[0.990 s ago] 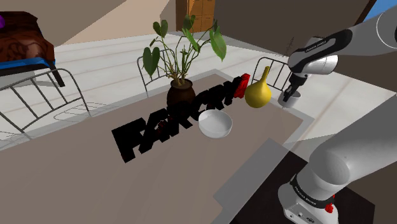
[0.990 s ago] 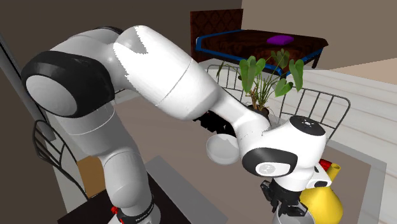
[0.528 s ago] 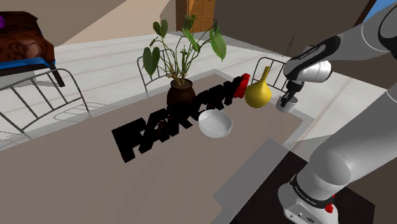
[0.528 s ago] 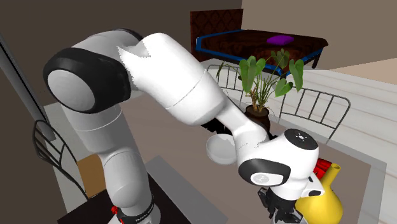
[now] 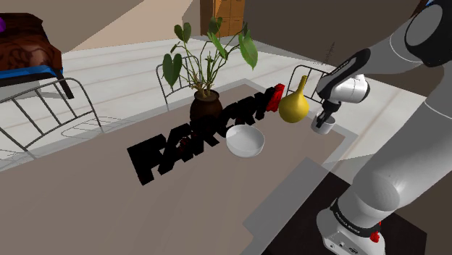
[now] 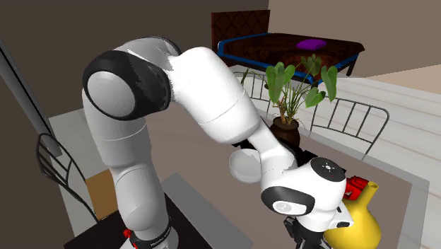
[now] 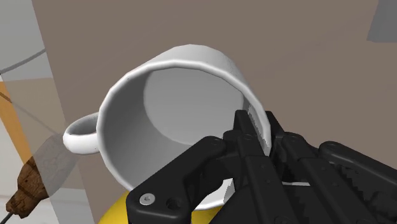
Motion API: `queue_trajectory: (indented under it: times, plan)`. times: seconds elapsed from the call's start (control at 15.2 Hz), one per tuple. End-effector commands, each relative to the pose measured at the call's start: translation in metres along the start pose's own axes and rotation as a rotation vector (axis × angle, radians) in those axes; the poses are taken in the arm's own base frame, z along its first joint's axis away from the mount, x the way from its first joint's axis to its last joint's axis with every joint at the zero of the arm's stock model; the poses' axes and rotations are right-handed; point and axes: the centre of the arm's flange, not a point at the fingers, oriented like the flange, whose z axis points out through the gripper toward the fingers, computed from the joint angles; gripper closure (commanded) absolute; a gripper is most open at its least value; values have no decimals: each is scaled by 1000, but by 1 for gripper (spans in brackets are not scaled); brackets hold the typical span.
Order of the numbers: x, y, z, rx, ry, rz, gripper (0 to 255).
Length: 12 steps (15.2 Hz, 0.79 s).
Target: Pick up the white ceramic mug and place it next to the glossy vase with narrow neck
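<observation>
My black gripper (image 7: 257,127) is shut on the rim of the white mug (image 7: 184,95), one finger inside the wall and one outside. The mug's handle (image 7: 79,133) points away from the fingers. In the shoulder view the mug (image 5: 321,124) hangs under the gripper (image 5: 324,116) just above the table's far right corner, close to the right of the glossy yellow narrow-necked vase (image 5: 293,106). The vase (image 6: 357,228) also shows beside the wrist in the second exterior view, and its yellow body (image 7: 114,213) sits under the mug in the wrist view.
On the brown table (image 5: 94,210) stand a potted plant (image 5: 206,109), a white bowl (image 5: 245,140), black block letters (image 5: 181,148) and a red piece (image 5: 274,98). Wire chairs (image 5: 43,109) stand along the far side. The table edge lies just right of the mug.
The gripper has carried the mug lower and toward the shoulder view's left, closer to the yellow vase. The arm's upper links have swung along with it.
</observation>
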Motion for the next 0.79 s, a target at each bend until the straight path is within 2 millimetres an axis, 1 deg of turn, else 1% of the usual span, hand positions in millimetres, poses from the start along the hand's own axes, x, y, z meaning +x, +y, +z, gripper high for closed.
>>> queue_trajectory:
  times: [0.0,0.53,0.73]
  plan:
    - [0,-1,11,-1,0,0,255]
    - [-2,-3,52,-1,0,0,255]
    - [-2,-3,52,-1,0,0,255]
